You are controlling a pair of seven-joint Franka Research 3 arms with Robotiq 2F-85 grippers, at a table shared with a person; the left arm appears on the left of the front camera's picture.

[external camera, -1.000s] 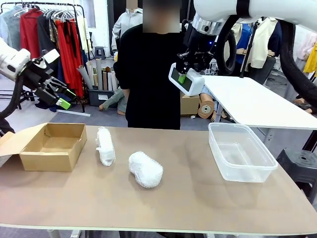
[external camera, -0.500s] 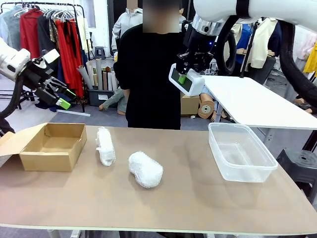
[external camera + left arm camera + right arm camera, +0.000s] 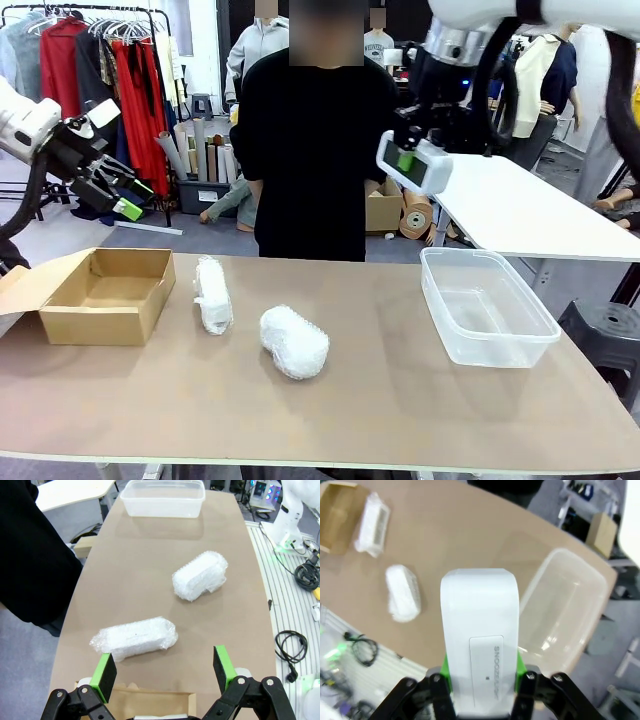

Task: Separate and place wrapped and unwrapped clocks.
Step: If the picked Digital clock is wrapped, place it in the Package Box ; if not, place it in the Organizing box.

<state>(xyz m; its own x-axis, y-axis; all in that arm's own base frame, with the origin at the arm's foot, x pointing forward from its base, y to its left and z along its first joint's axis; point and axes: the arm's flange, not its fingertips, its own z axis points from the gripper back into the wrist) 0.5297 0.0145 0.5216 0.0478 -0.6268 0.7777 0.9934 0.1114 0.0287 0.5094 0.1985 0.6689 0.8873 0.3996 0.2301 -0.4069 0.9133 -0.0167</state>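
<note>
Overhead, the right gripper [image 3: 405, 160] is pinching the bare clock [image 3: 424, 172] between its pads and holding it high in the air. The clear tub [image 3: 540, 342] is sitting below it and toward the robot's right, so this arm looks much the nearer for a drop there. The left gripper [image 3: 118, 192] is hovering spread wide above the cardboard box [image 3: 60, 325], while the slim roll [image 3: 212, 293], lengthwise away from the robot, and the fat oval bundle [image 3: 294, 341] are lying on the table [image 3: 400, 400] between the two containers, both of which are looking empty.

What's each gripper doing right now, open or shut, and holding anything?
Left gripper: open, holding nothing.
Right gripper: shut on the bare clock.
</note>
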